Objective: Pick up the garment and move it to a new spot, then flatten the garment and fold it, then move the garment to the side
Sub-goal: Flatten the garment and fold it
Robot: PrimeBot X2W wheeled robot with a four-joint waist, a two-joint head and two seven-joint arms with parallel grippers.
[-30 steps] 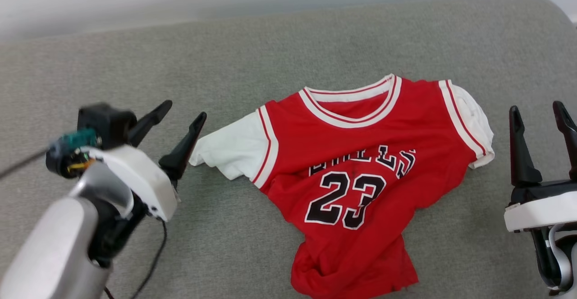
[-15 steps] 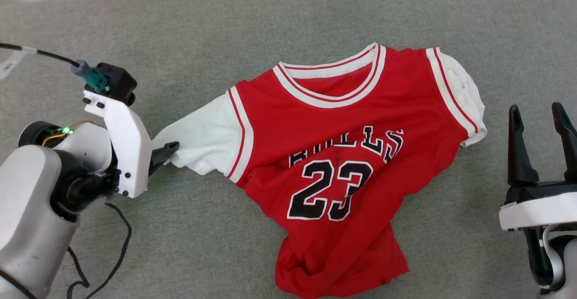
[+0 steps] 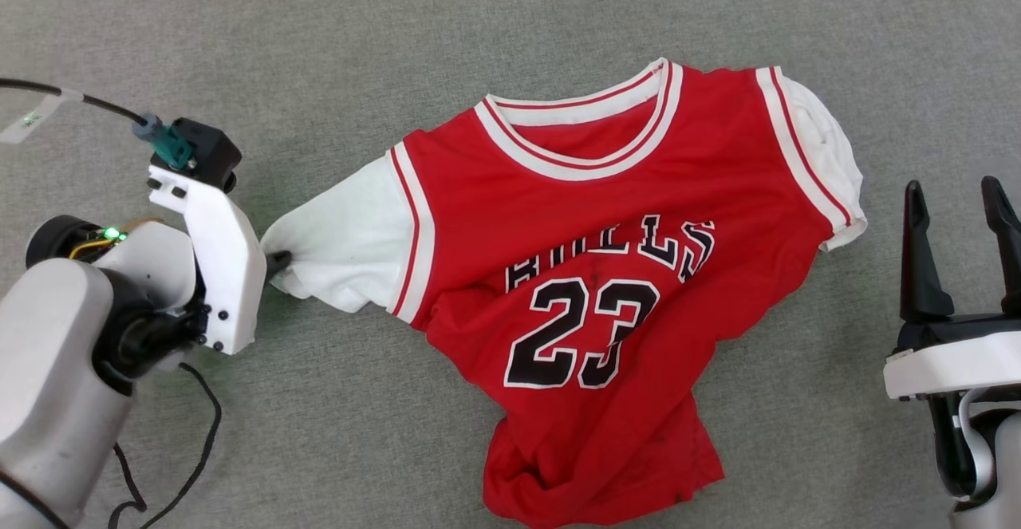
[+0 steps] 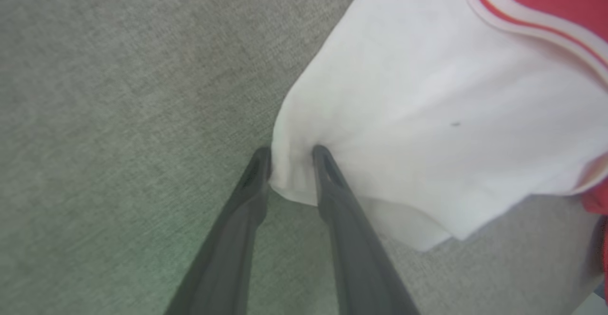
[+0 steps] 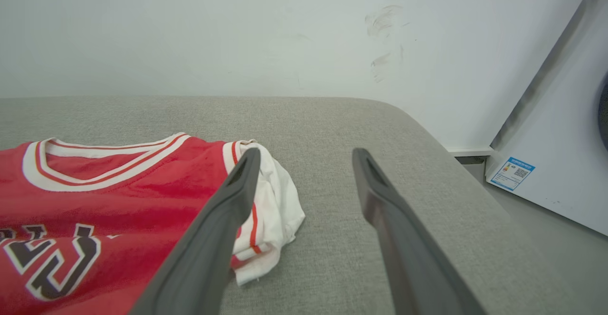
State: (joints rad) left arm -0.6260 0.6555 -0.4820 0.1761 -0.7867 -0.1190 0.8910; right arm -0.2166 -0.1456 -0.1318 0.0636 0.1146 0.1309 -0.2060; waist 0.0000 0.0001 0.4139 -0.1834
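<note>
The garment (image 3: 606,194) is bright red with white sleeves, red-and-white striped trim at the collar and armholes, and black lettering and a "23" outlined in white. Under it the padded surface (image 3: 399,50) is a flecked grey-green weave. The left pincer (image 4: 290,156) and right pincer (image 3: 961,194) have charcoal fingers on white housings.

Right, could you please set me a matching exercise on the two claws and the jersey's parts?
1 left claw
2 right claw
3 collar
4 hem

A open, clear of the garment
B bunched up
C tips astride the edge of the white sleeve
D white with red stripes

Pairs: 1-C, 2-A, 3-D, 4-B
</note>
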